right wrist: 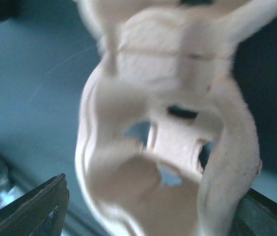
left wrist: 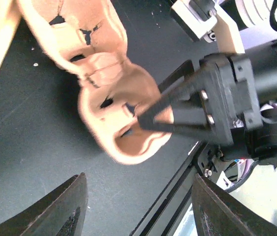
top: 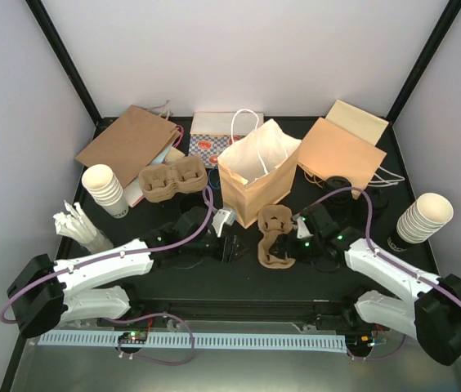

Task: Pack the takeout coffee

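Observation:
Stacks of black lids stand behind my right arm, looped by a purple cable. The open brown paper bag (top: 251, 175) stands upright mid-table. In front of it lies a brown pulp cup carrier (top: 275, 238). My right gripper (top: 289, 245) straddles its near end, and the carrier (right wrist: 168, 147) fills the gap between the open jaws (right wrist: 148, 216). My left gripper (top: 230, 243) hovers left of the carrier, open and empty (left wrist: 138, 216), looking at the carrier (left wrist: 114, 98) and the right gripper (left wrist: 151, 105).
More carriers (top: 172, 180) sit back left. Stacks of cream cups stand at left (top: 104, 189) and right (top: 423, 219). Flat paper bags lie at the back left (top: 128, 143) and back right (top: 341, 151). White packets (top: 79, 224) lie at left.

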Controlling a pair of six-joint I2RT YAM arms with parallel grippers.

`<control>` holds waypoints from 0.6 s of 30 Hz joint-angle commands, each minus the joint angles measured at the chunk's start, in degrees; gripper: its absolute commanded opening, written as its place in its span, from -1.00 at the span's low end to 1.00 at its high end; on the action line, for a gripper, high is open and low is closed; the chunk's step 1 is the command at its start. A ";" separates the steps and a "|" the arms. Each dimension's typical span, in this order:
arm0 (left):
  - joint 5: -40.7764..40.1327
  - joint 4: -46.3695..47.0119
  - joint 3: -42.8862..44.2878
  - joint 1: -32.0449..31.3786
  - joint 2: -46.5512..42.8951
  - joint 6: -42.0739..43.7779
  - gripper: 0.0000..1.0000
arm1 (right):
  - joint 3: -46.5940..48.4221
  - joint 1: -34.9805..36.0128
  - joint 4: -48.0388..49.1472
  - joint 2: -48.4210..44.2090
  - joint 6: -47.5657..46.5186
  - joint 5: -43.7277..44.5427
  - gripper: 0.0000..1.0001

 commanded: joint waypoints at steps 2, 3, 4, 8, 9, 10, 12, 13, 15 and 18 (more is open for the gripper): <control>-1.93 -2.17 3.23 0.03 -0.86 1.68 0.21 | 3.77 10.71 9.95 1.71 4.32 -8.62 0.68; -2.14 -2.61 3.37 0.06 -0.90 1.88 0.21 | 5.00 13.25 9.47 3.00 3.81 -8.53 0.71; -2.47 -2.99 3.47 0.17 -1.00 1.97 0.21 | 6.39 14.43 8.66 4.39 3.29 -8.48 0.74; -2.99 -4.27 3.50 0.53 -1.66 2.17 0.20 | 7.88 15.32 6.74 7.34 2.04 -7.18 0.80; -3.15 -4.69 3.49 0.54 -1.98 2.21 0.20 | 8.16 15.31 5.65 7.18 1.40 -6.07 0.81; -3.33 -5.09 3.42 0.54 -2.25 2.25 0.21 | 8.97 15.26 3.87 7.05 0.50 -4.40 0.82; -3.95 -5.96 3.25 0.63 -3.00 2.38 0.21 | 10.96 15.34 -0.53 6.66 -1.90 0.12 0.84; -4.27 -6.31 3.15 0.63 -3.32 2.45 0.22 | 12.13 15.29 -2.58 6.56 -3.40 2.54 0.83; -4.66 -6.95 3.05 0.71 -3.95 2.51 0.23 | 14.17 15.30 -6.16 6.77 -6.55 6.96 0.86; -4.69 -7.68 3.20 0.80 -4.55 2.65 0.27 | 16.75 15.27 -9.23 7.39 -11.48 10.95 0.94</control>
